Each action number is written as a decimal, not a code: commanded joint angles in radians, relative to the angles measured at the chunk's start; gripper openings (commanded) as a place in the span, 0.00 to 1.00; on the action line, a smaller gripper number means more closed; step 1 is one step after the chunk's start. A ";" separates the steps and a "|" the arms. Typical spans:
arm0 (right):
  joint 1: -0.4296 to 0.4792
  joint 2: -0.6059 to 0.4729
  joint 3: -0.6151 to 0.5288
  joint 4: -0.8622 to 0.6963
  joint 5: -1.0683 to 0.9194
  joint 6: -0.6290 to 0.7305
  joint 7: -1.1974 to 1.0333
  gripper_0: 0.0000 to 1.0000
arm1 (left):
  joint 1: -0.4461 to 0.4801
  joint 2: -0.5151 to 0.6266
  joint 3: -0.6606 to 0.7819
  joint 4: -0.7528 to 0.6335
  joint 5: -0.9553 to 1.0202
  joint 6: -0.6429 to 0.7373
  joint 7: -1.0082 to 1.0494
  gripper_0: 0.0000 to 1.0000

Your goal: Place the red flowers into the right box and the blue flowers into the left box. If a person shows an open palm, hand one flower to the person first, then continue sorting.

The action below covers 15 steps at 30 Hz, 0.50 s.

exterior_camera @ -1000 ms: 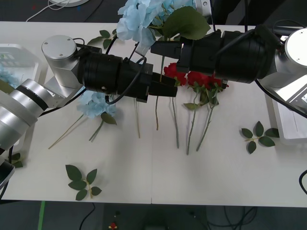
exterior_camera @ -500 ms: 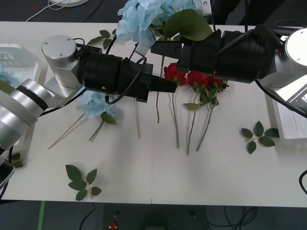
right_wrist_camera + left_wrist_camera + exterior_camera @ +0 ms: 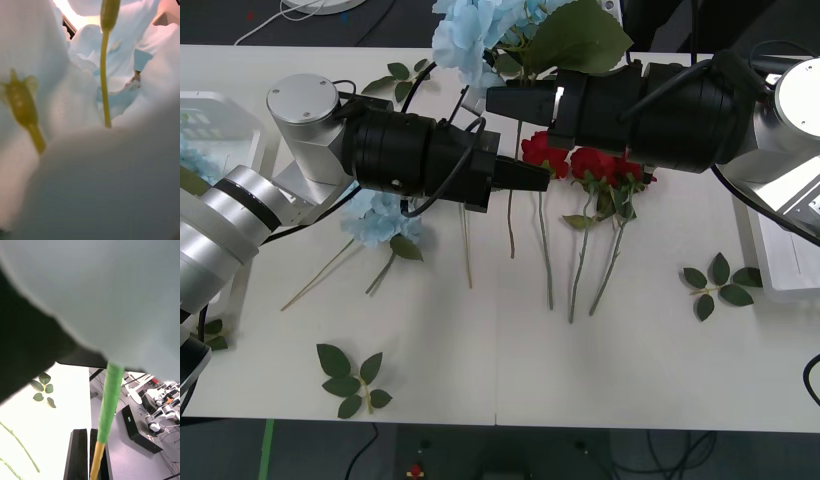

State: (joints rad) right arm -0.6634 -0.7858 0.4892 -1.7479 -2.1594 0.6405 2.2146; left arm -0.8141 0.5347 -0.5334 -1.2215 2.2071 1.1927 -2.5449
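Blue flowers (image 3: 480, 35) hung from the right claw (image 3: 500, 100), clenched on one stem above the table (image 3: 580, 370); the left claw (image 3: 530, 176), fingers together, seemed to pinch that stem below. Hand-over underway, probably; next, right releases, left carries it to the left box (image 3: 220, 120).

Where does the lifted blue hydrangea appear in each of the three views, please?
Front view: the blue hydrangea is at top centre, its stem hanging down.
Right wrist view: its pale petals, very close to the camera.
Left wrist view: the green-wrapped stem, close up.
Shared landmark: that stem, in the front and left wrist views.
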 commanded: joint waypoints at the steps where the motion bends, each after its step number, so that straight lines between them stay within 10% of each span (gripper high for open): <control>1: -0.044 0.020 -0.014 -0.021 -0.019 -0.010 0.016 1.00 | 0.015 0.027 -0.005 -0.033 0.029 0.001 -0.014 0.00; 15: -0.042 0.020 -0.014 -0.022 -0.028 -0.010 0.016 1.00 | 0.042 0.105 0.093 -0.024 0.056 0.061 -0.037 0.00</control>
State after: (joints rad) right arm -0.6634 -0.7858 0.4892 -1.7479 -2.1723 0.6393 2.2151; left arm -0.8020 0.5900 -0.5085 -1.2214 2.2456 1.2162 -2.5450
